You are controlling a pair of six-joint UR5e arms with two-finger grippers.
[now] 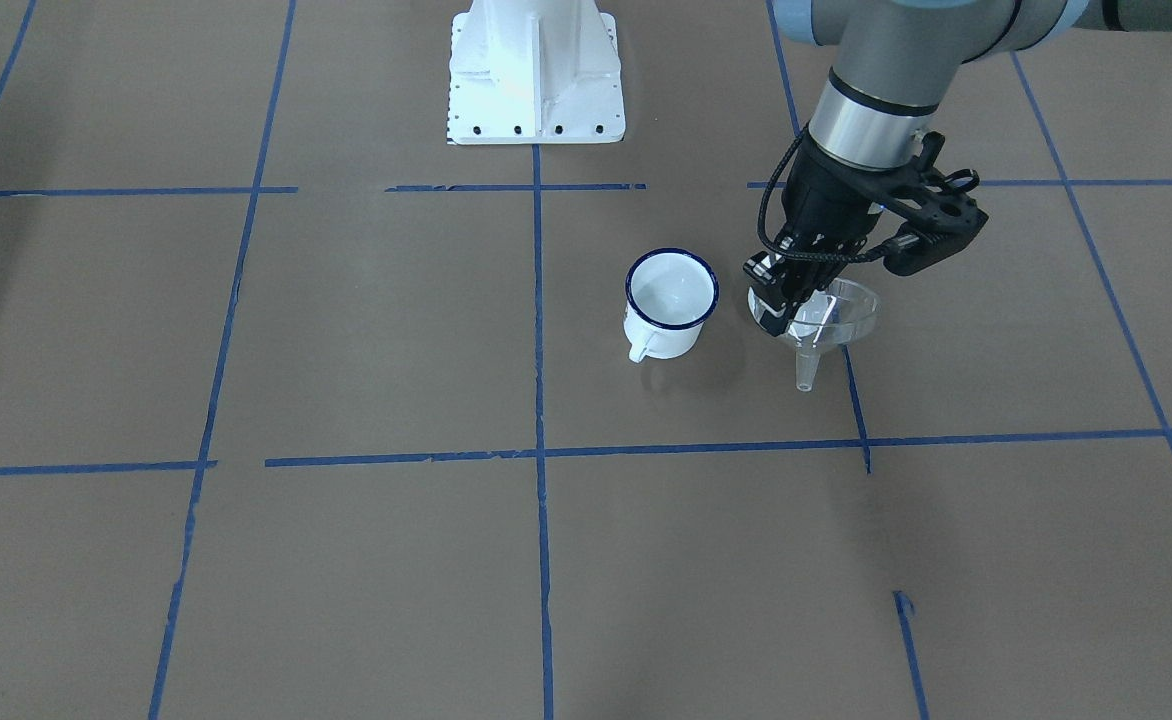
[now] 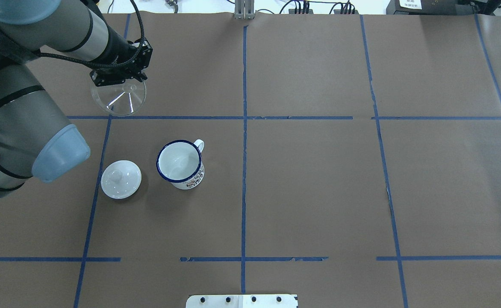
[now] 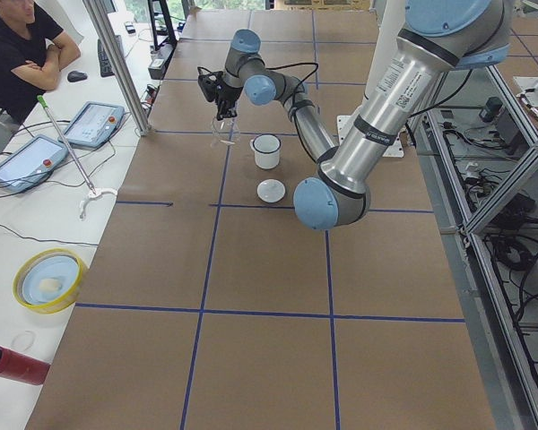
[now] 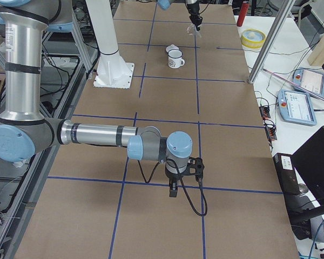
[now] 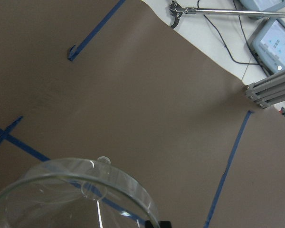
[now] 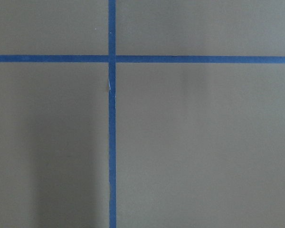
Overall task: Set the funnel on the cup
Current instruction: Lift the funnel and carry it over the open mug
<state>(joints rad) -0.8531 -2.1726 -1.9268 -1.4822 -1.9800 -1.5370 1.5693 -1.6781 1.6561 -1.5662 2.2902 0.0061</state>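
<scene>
My left gripper is shut on the rim of the clear funnel, which it holds spout down above the table. In the front view the funnel hangs to the right of the cup, apart from it. The cup is a white enamel mug with a dark blue rim; it stands upright and empty. The funnel's rim fills the lower left of the left wrist view. My right gripper points down at bare table far from the cup; it is open.
A round white lid with a knob lies flat just beside the cup, on the robot's left. The white robot base stands behind the cup. Blue tape lines cross the brown paper. An operator sits beyond the far edge.
</scene>
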